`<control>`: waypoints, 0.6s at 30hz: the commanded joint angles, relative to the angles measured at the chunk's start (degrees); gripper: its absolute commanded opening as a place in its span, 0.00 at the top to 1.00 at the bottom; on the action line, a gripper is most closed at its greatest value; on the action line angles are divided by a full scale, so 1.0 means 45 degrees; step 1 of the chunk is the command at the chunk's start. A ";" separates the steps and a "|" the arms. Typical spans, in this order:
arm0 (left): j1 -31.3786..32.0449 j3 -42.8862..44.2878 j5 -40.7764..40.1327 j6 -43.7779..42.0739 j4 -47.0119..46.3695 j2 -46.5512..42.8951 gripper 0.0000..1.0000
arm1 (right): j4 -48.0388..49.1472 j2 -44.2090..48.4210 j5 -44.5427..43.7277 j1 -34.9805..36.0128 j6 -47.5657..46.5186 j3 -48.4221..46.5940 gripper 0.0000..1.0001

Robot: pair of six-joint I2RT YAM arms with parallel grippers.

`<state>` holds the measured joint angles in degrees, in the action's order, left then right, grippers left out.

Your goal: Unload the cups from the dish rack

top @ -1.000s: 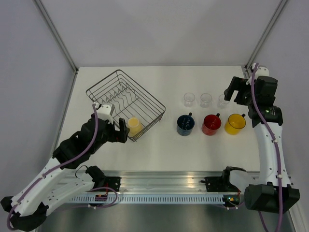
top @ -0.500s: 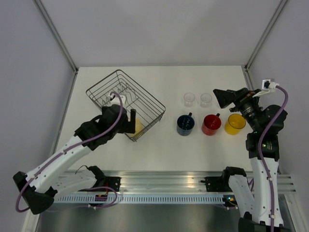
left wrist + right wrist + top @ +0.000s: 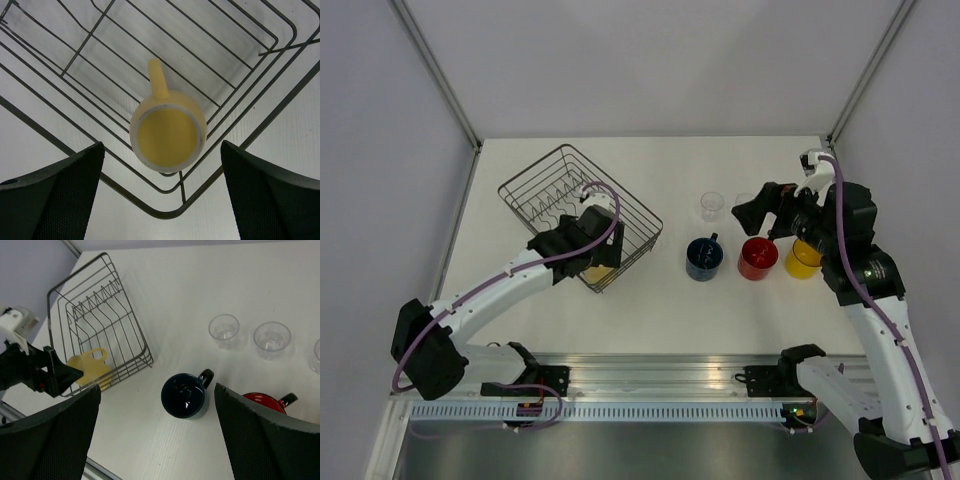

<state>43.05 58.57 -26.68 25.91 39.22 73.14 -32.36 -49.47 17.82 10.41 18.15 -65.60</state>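
The dark wire dish rack (image 3: 548, 190) sits at the left of the table. A pale cream-yellow mug (image 3: 601, 271) stands upside down in its near corner, handle pointing into the rack. My left gripper (image 3: 582, 248) hovers above it, open and empty. In the left wrist view the mug (image 3: 168, 131) lies between and beyond the fingers (image 3: 55, 192), not touched. A dark blue mug (image 3: 704, 258), a red mug (image 3: 756, 259) and an orange-yellow mug (image 3: 802, 259) stand in a row on the table. My right gripper (image 3: 760, 213) is open and empty above the red mug.
Two glass tumblers stand behind the mugs; the right arm hides the third there. The right wrist view shows three tumblers (image 3: 224, 330) (image 3: 272, 339) (image 3: 316, 355) behind the blue mug (image 3: 184, 395). A metal rail (image 3: 650, 380) runs along the near table edge.
My left gripper has moved right, over the rack's near corner above the pale mug. My right gripper has swung left and forward over the mugs, hiding one tumbler.
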 commanded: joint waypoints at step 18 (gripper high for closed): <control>-0.1148 -0.0514 0.1983 0.0023 -0.1412 0.1400 0.04 | -0.0486 -0.0236 -0.0817 0.1318 -0.0772 0.0789 0.02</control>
<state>38.04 57.17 -19.25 25.89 33.95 78.06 -36.05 -50.48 14.06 15.92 15.16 -62.76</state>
